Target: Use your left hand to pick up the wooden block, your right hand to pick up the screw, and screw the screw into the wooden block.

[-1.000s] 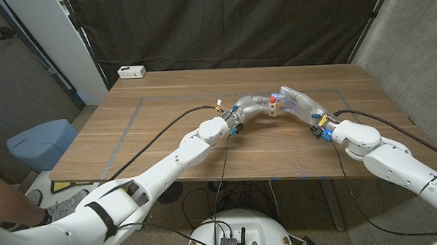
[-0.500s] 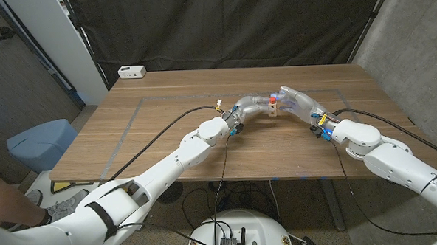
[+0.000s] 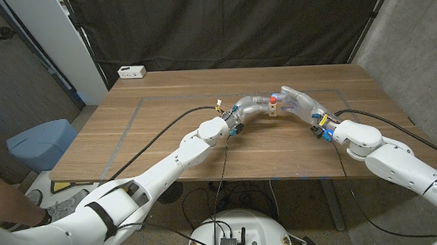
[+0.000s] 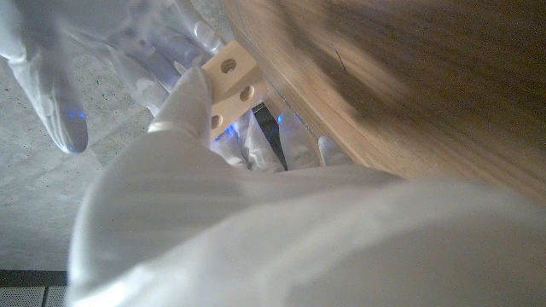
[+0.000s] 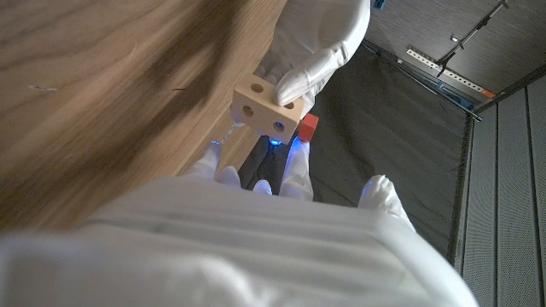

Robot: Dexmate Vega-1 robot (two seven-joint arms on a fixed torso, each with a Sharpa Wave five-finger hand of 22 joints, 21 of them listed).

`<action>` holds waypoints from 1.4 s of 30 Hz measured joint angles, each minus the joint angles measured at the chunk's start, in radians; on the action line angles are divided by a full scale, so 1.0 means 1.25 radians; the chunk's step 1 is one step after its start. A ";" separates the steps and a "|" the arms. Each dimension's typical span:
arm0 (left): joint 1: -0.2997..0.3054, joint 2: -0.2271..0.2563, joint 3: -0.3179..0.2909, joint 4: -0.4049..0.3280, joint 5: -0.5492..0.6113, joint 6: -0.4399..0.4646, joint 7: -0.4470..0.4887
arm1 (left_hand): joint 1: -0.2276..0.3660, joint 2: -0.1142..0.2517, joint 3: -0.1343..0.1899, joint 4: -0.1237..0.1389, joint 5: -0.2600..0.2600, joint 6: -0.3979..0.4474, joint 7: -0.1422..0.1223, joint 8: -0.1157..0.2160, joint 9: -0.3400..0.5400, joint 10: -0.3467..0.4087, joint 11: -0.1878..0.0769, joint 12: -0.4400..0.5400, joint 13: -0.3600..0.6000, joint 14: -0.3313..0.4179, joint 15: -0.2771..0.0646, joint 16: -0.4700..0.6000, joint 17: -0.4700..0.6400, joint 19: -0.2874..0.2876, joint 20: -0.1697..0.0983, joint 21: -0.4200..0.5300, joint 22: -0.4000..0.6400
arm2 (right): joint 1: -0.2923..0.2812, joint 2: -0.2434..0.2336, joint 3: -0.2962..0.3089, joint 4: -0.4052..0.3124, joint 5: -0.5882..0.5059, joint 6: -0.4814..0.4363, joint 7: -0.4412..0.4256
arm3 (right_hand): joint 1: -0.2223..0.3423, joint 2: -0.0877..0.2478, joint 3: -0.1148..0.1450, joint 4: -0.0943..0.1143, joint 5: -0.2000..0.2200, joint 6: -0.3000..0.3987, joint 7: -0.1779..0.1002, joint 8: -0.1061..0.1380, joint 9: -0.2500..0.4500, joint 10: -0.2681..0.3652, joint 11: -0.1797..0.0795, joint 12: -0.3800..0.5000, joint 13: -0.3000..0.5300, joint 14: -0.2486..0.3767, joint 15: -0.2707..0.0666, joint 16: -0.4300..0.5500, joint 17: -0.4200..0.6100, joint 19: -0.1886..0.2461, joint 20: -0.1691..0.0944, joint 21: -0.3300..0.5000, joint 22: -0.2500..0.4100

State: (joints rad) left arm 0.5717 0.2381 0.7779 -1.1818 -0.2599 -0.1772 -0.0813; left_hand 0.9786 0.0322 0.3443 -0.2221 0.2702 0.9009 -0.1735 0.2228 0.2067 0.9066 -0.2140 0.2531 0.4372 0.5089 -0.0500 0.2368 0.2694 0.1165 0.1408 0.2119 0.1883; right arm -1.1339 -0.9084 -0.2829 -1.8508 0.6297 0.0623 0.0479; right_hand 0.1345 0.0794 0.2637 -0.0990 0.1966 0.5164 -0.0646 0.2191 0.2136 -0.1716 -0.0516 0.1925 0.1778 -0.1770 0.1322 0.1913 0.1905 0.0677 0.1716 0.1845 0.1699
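Both hands meet mid-table [image 3: 167,132]: right hand open, left hand [image 3: 249,105] closed on the wooden block [image 3: 275,110], red screw [image 3: 274,101] on top. White box [image 3: 131,71] sits far left.

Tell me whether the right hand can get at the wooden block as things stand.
Probably yes. The right hand is already at the wooden block, which the left hand holds up over the table; nothing stands between them.
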 measured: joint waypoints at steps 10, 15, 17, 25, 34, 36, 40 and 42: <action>0.003 0.002 0.000 -0.006 0.000 -0.001 0.000 | 0.000 0.000 0.000 0.000 0.000 0.000 0.000 -0.002 0.000 0.000 0.000 0.000 0.000 0.000 0.000 0.000 0.000 0.000 0.000 0.000 0.000 | -0.014 -0.005 0.008 -0.010 0.005 -0.005 -0.010 | 0.000 0.000 0.000 0.000 0.000 0.008 0.002 0.000 0.000 0.000 0.000 0.001 0.001 0.000 0.000 0.000 0.000 0.000 0.000 0.000 -0.002; 0.005 0.003 0.000 -0.009 0.000 -0.001 0.000 | 0.000 0.000 0.000 0.000 0.000 0.000 0.000 -0.003 0.000 0.000 0.000 0.000 0.000 0.000 0.000 0.000 0.000 0.000 0.000 0.000 0.000 | -0.021 -0.007 0.011 -0.014 0.005 -0.005 -0.016 | 0.000 0.000 0.000 0.000 0.000 0.020 0.003 0.002 0.000 0.000 0.000 0.003 0.001 0.000 0.000 0.005 0.000 0.003 0.003 0.000 -0.002; 0.006 0.003 0.000 -0.010 0.000 -0.001 0.000 | 0.000 0.000 0.000 0.000 -0.001 0.000 0.000 -0.003 0.000 0.000 0.000 0.000 0.000 0.000 0.000 0.000 0.000 0.000 0.000 0.000 0.000 | -0.027 -0.007 0.014 -0.018 0.006 -0.005 -0.020 | 0.000 0.000 0.000 0.000 0.000 0.026 0.003 0.006 -0.001 0.000 0.000 0.003 0.000 0.000 0.000 0.005 0.000 0.003 0.003 0.000 -0.002; 0.007 0.004 0.000 -0.012 0.000 -0.001 0.001 | 0.000 0.000 0.000 0.000 -0.001 0.000 0.000 -0.003 0.000 0.000 0.000 0.000 0.000 0.000 0.000 0.000 0.000 0.000 0.000 0.000 0.000 | -0.045 -0.009 0.025 -0.028 0.006 -0.003 -0.034 | 0.000 0.000 0.000 0.000 0.000 0.044 0.002 0.013 -0.002 0.011 -0.004 0.004 -0.001 0.000 0.000 0.005 0.000 0.011 0.004 0.004 -0.002; 0.008 0.004 0.000 -0.014 0.000 -0.001 0.001 | 0.000 0.000 0.000 0.000 0.000 0.000 0.000 0.000 0.000 0.000 0.000 0.000 0.000 0.000 0.000 0.000 0.000 0.000 0.000 0.000 0.000 | -0.063 -0.012 0.036 -0.041 0.006 -0.001 -0.046 | 0.000 0.000 0.000 0.000 0.006 0.066 0.006 0.017 -0.002 0.027 -0.007 0.009 -0.001 0.000 0.000 0.005 0.000 0.011 0.004 0.004 -0.002; 0.008 0.004 -0.001 -0.014 -0.001 -0.001 0.001 | 0.000 0.000 0.000 0.000 0.000 0.000 0.000 0.000 0.000 0.000 0.000 0.000 0.000 0.000 0.000 0.000 0.000 0.000 0.000 0.000 0.000 | -0.066 -0.013 0.038 -0.044 0.006 -0.001 -0.048 | 0.000 0.000 0.000 0.000 0.006 0.071 0.007 0.019 -0.002 0.030 -0.010 0.009 -0.001 0.000 0.000 0.005 0.000 0.011 0.004 0.004 -0.002; 0.009 0.004 -0.001 -0.014 -0.002 0.000 0.000 | 0.000 0.000 0.000 0.000 0.000 0.000 0.000 0.000 0.000 0.000 0.000 0.000 0.000 0.000 0.000 0.000 0.000 0.000 0.000 0.000 0.000 | -0.073 -0.016 0.043 -0.050 0.006 -0.001 -0.052 | 0.003 0.003 0.003 -0.003 0.006 0.085 0.010 0.022 -0.002 0.038 -0.012 0.009 -0.001 0.000 0.000 0.005 0.000 0.019 0.004 0.004 -0.002; 0.009 0.004 -0.001 -0.014 -0.002 0.000 0.000 | 0.000 0.000 0.000 0.000 0.000 0.000 0.000 0.000 0.000 -0.001 0.001 0.000 0.000 0.000 0.000 0.000 0.000 0.000 0.000 0.000 0.000 | -0.075 -0.017 0.045 -0.053 0.006 -0.002 -0.052 | 0.003 0.003 0.004 -0.004 0.006 0.092 0.012 0.023 -0.002 0.043 -0.015 0.012 -0.001 0.000 0.000 0.009 0.000 0.019 0.004 0.004 -0.002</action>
State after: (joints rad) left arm 0.5828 0.2435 0.7772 -1.1989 -0.2624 -0.1770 -0.0810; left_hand 0.9786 0.0322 0.3443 -0.2221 0.2702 0.9009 -0.1734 0.2233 0.2069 0.9050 -0.2124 0.2531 0.4373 0.5089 -0.0500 0.2368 0.2695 0.1165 0.1409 0.2119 0.1883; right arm -1.2274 -0.9293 -0.2271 -1.9169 0.6374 0.0600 -0.0176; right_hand 0.1386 0.0835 0.2682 -0.1035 0.2042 0.6310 -0.0499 0.2481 0.2114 -0.1173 -0.0698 0.2076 0.1769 -0.1770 0.1322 0.2023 0.1907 0.0916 0.1769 0.1895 0.1675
